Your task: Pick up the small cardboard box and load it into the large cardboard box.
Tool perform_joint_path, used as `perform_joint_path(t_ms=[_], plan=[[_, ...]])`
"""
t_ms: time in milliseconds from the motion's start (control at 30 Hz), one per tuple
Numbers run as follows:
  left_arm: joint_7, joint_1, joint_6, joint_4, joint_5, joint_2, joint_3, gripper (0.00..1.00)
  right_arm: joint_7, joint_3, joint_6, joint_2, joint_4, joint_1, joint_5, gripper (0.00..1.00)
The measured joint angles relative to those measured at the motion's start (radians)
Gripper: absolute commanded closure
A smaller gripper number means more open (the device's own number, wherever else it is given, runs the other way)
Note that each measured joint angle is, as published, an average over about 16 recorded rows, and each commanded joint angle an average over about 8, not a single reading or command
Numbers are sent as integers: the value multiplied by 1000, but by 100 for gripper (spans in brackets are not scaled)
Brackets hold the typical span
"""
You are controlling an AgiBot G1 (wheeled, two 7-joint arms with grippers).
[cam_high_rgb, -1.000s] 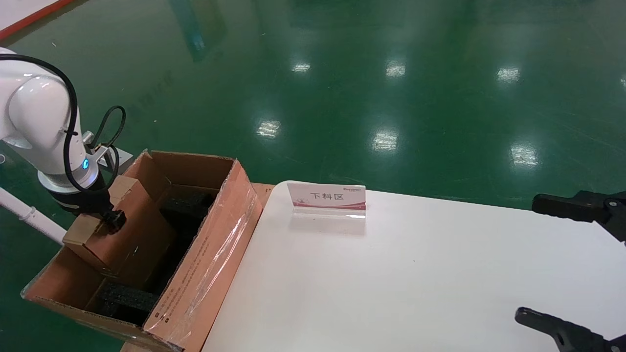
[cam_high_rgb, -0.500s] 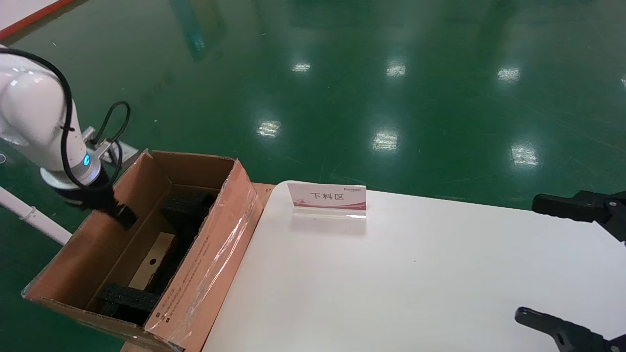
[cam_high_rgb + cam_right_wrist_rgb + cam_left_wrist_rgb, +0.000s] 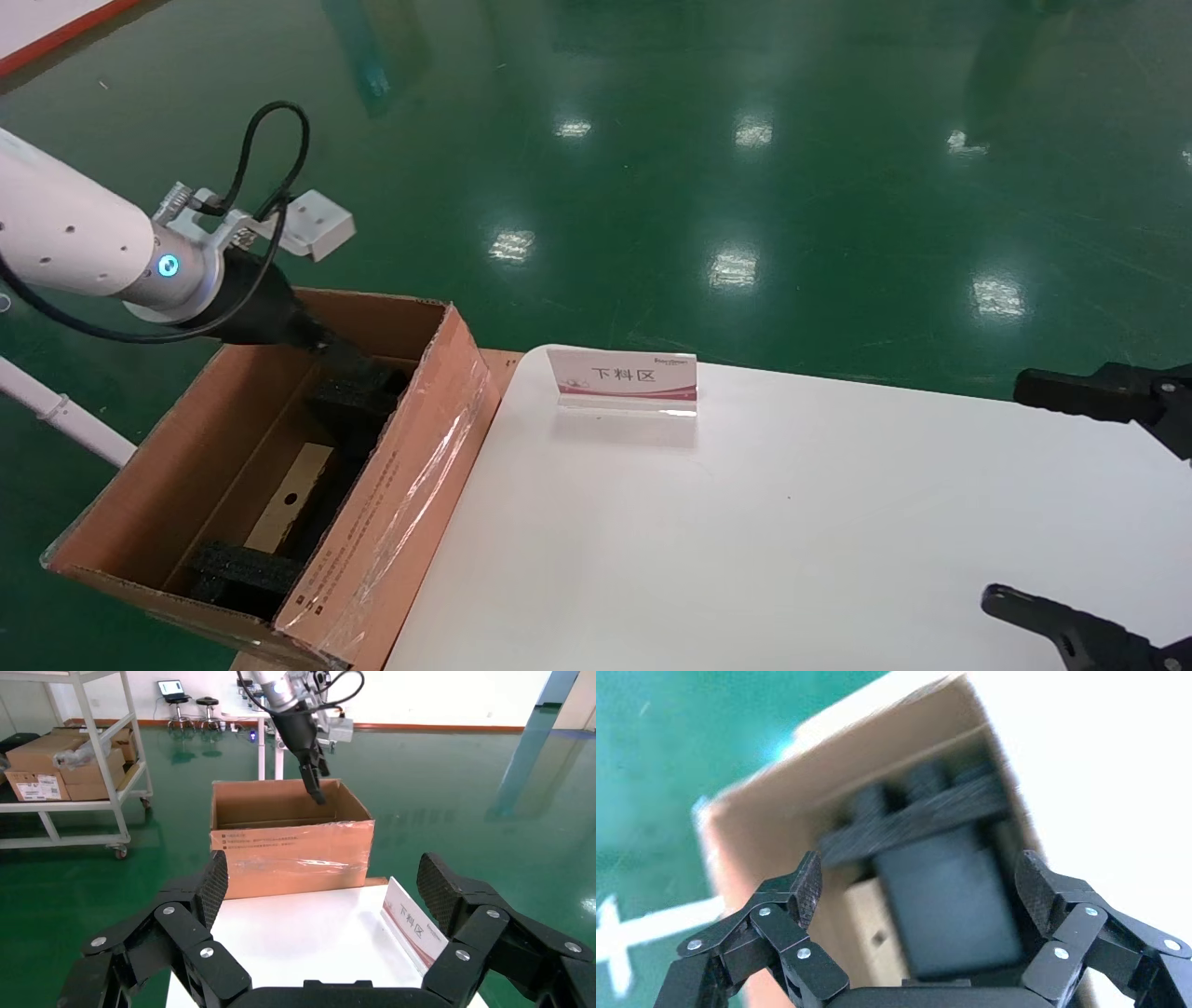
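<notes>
The long brown corrugated carton with glossy tape stands beside the white worktop, just below the empty, open left pincer. The small plain brown carton lies inside, lengthwise along the big carton. The right pincer, also open, hangs well apart over the worktop.

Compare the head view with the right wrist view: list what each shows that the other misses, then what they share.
Only the head view looks down into the large cardboard box, showing the small cardboard box lying between black foam blocks. Only the right wrist view shows the wheeled shelf rack holding cartons, and the right gripper up close, jaws open. Both show the large box's taped side, the left gripper above it, the white table and the sign.
</notes>
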Motion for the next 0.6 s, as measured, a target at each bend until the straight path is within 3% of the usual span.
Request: perform_joint_path(t_ms=[333, 600], plan=[[150, -21, -44, -75, -145, -55, -63, 0, 0, 0, 0, 0, 0, 0, 0, 0], [241, 33, -23, -79, -218, -59, -153, 0, 0, 0, 0, 0, -1, 0, 0, 0]])
